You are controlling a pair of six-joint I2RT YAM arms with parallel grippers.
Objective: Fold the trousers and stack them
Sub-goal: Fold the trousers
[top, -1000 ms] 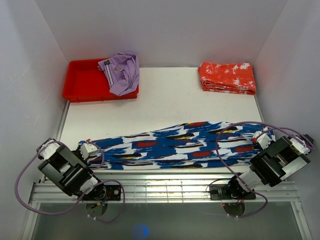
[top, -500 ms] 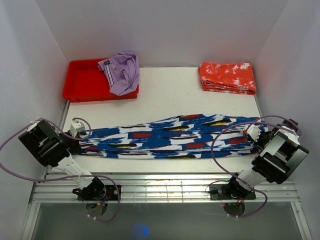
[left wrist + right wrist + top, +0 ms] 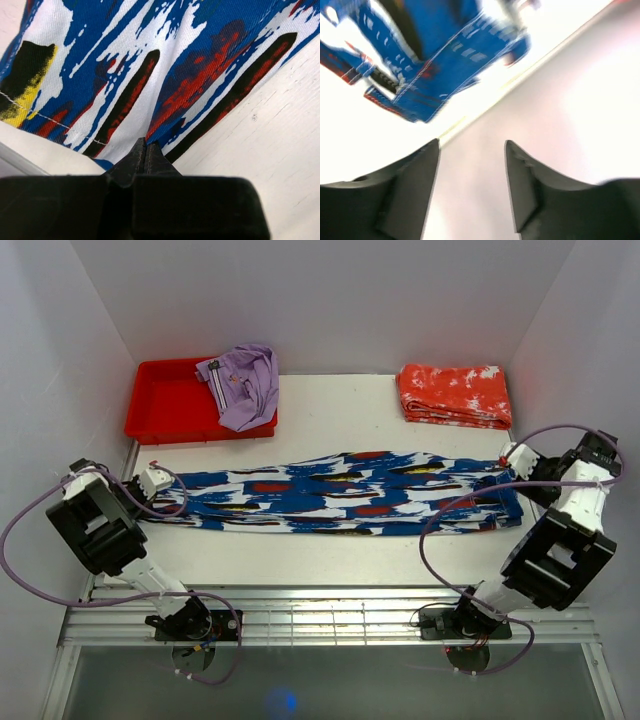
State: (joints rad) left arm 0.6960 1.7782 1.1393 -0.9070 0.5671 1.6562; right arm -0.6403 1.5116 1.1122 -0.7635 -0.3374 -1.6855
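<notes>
**Item – trousers** (image 3: 340,492): thin fabric in a blue, white and black streaked print with red patches and small yellow ones. They lie flat and stretched long across the middle of the white tabletop (image 3: 330,435), running from 9 o'clock to 3 o'clock in the overhead view. The 3 o'clock end is broader and shows stitched seams, blurred in the right wrist view.

**Left tool** (image 3: 146,147): at 9 o'clock, at the narrow end of the trousers. The jaws are pressed together with no gap, and their tips meet the fabric's edge, nipping a thin bit of it.

**Right tool** (image 3: 471,145): at 3 o'clock, just past the broad end of the trousers. The fingers stand well apart with nothing between them – the fabric lies beyond the tips, not touching them.

**Red tray** (image 3: 160,405): at 11 o'clock, at the far edge of the tabletop.

**Lilac garment** (image 3: 245,385): crumpled over the tray's 3 o'clock corner, partly hanging outside its wall.

**Orange-red garment** (image 3: 455,395): white-splotched, folded, at 1 o'clock, well apart from the trousers.
</notes>
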